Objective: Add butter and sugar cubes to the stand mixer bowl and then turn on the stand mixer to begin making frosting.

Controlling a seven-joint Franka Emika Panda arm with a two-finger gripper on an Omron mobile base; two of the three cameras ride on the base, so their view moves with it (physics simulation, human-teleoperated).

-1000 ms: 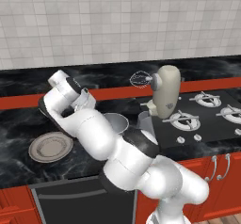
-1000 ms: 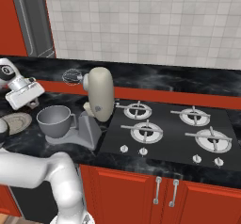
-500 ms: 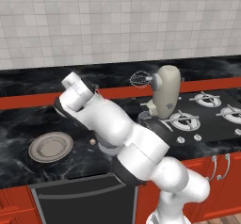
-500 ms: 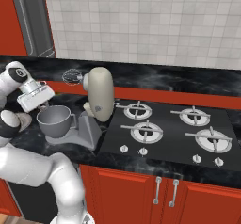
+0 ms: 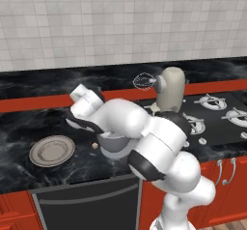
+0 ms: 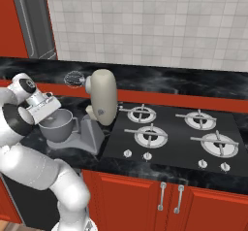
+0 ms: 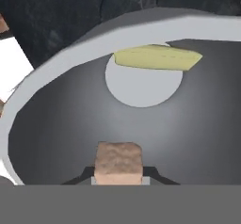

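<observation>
Fingertips of the gripper (image 7: 118,180) were clamped on a sugar cube (image 7: 118,163) — the tan block sat pinched between them at the bottom of the hand view, directly over the open mouth of the stand mixer bowl (image 7: 56,72). Below and beyond it, the butter (image 7: 157,57) already lay inside, its long axis crosswise, resting partly on the flat pale floor and partly against the far wall. So the cube hung inside the rim's outline; a release should drop it straight in.

Farther out, a second cube (image 5: 95,146) sat on the counter between the plate (image 5: 52,151) and the bowl — the stand mixer (image 6: 102,99) stood just to the right.
</observation>
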